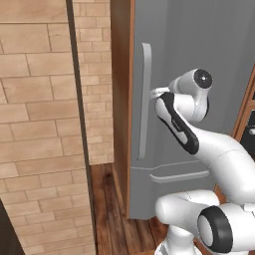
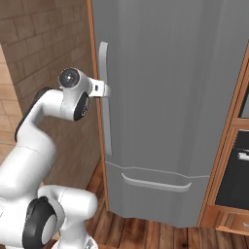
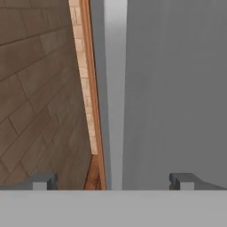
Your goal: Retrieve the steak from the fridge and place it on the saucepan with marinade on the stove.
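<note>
- I have the gripper (image 3: 113,181) a short way in front of the closed fridge (image 2: 175,97), level with the upper part of its handle (image 2: 104,97).
- The jaws are spread wide with nothing between them, the handle's pale bar still ahead; I am holding nothing.
- In the hand view the handle (image 3: 115,88) runs straight up the middle of the picture, and the two fingertips (image 3: 42,181) sit one to each side of it, well apart from the bar on both sides.
- The relation my next move turns on: the handle's long axis is vertical, and the jaws are lined up crosswise to it, so closing around it would pinch the bar across its narrow width. That looks right to me for a pull.
- From the left base view the gripper (image 1: 155,93) appears close to the handle (image 1: 144,99); the fingers stop short of it.
- The handle sits by the fridge's left edge, next to the wood-brown side panel (image 1: 121,99), so I judge the door hinges on the far, right side and will swing out toward the base.
- The steak is not visible to me; I take it to be behind this shut door, so the door comes first.
- My worry: if the fingers are not deep enough around the bar, the grip may slip when I pull.
</note>
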Controlling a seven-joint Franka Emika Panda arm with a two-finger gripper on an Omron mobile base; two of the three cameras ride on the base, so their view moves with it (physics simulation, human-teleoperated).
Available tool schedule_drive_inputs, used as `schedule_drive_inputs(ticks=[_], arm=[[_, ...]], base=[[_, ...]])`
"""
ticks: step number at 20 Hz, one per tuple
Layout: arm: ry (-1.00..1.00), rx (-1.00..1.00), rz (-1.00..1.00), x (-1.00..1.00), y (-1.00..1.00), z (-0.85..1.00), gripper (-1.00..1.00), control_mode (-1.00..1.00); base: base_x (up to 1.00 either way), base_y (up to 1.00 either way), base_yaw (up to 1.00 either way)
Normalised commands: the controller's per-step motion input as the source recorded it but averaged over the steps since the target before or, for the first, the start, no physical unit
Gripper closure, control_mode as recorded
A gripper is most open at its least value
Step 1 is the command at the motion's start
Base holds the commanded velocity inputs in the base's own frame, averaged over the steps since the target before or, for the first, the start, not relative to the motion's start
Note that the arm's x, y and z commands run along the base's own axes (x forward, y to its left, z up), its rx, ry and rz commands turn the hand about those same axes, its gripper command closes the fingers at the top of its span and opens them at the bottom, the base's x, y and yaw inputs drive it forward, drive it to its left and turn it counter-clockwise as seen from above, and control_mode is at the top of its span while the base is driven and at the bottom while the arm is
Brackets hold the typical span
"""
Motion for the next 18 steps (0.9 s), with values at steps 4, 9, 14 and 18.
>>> schedule_drive_inputs(ticks=[4,9,14,18], arm=[[-0.08,0.00,0.00,0.32,0.00,-0.04,-1.00,-1.00],[-0.01,0.00,0.00,0.38,0.00,-0.03,-1.00,-1.00],[0.01,0.00,0.00,0.44,0.00,-0.01,-1.00,-1.00],[0.04,0.00,0.00,0.44,0.00,0.00,-1.00,-1.00]], base=[[0.00,0.00,0.00],[0.00,0.00,0.00],[0.00,0.00,0.00],[0.00,0.00,0.00]])
